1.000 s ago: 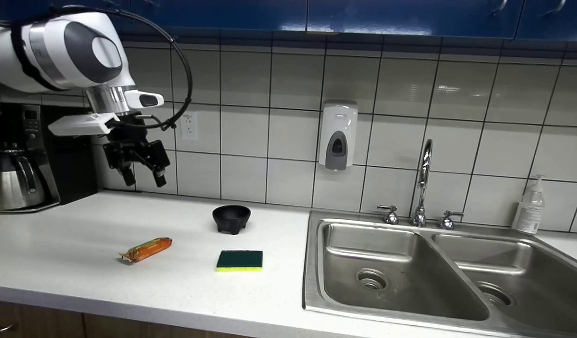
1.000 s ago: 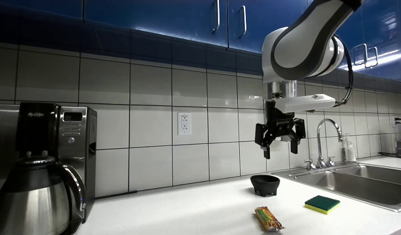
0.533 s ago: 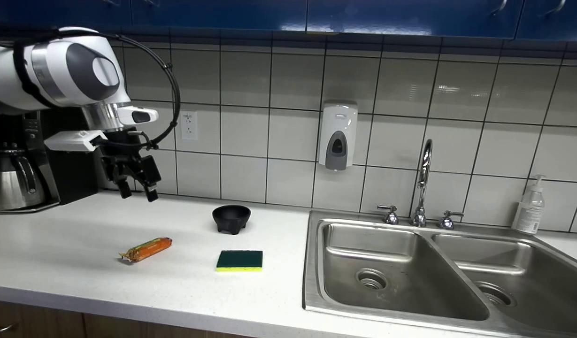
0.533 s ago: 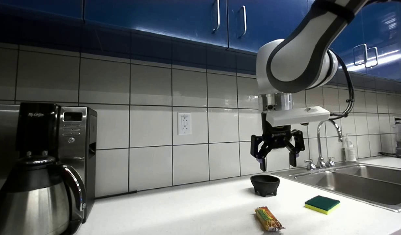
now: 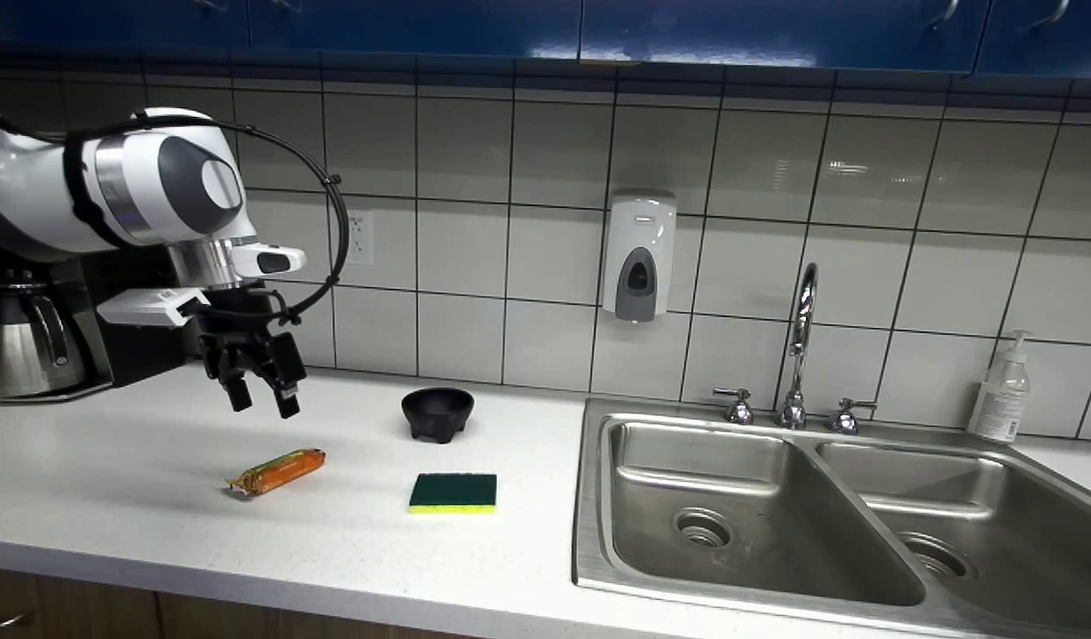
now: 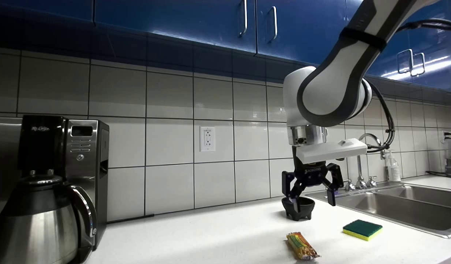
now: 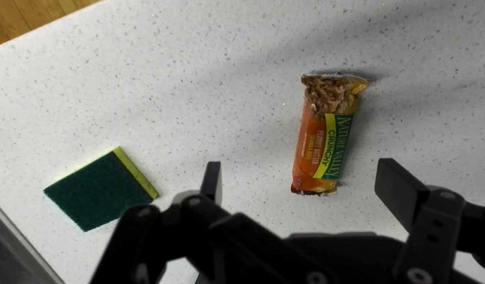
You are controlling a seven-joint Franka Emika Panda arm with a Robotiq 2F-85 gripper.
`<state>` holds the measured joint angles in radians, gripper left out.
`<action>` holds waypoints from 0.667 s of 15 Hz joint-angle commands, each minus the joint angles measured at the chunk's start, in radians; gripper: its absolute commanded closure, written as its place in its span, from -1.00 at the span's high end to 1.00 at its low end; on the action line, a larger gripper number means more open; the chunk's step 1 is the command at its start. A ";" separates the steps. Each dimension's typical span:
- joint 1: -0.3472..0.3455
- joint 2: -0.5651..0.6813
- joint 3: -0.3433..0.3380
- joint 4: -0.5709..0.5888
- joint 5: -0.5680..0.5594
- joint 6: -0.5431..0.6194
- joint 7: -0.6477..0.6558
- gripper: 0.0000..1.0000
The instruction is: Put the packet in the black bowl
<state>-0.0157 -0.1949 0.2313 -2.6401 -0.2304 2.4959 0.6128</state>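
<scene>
The orange packet lies flat on the white counter, in both exterior views and the wrist view. The black bowl stands upright near the tiled wall; it also shows in an exterior view, partly hidden behind a finger. My gripper is open and empty, above the counter and apart from the packet; it also shows in an exterior view. In the wrist view the packet's near end lies between the open fingers and below them. The bowl does not clearly show there.
A green-and-yellow sponge lies on the counter in front of the bowl, also in the wrist view. A steel double sink is beyond it. A coffee maker stands at the counter's other end. Blue cabinets hang above.
My arm has moved down, and the gripper is much lower over the counter than a second ago. The fingers have stayed open. The packet, bowl and sponge have not moved.
</scene>
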 commanded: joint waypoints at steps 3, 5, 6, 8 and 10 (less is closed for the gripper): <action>0.014 0.098 -0.005 0.051 -0.073 0.023 0.096 1.00; 0.022 0.121 -0.005 0.061 -0.107 0.046 0.161 1.00; 0.028 0.132 -0.007 0.067 -0.119 0.052 0.186 1.00; 0.040 0.157 -0.013 0.078 -0.154 0.066 0.245 1.00; 0.054 0.179 -0.023 0.088 -0.178 0.071 0.295 1.00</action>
<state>0.0137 -0.0597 0.2279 -2.5847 -0.3554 2.5551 0.8168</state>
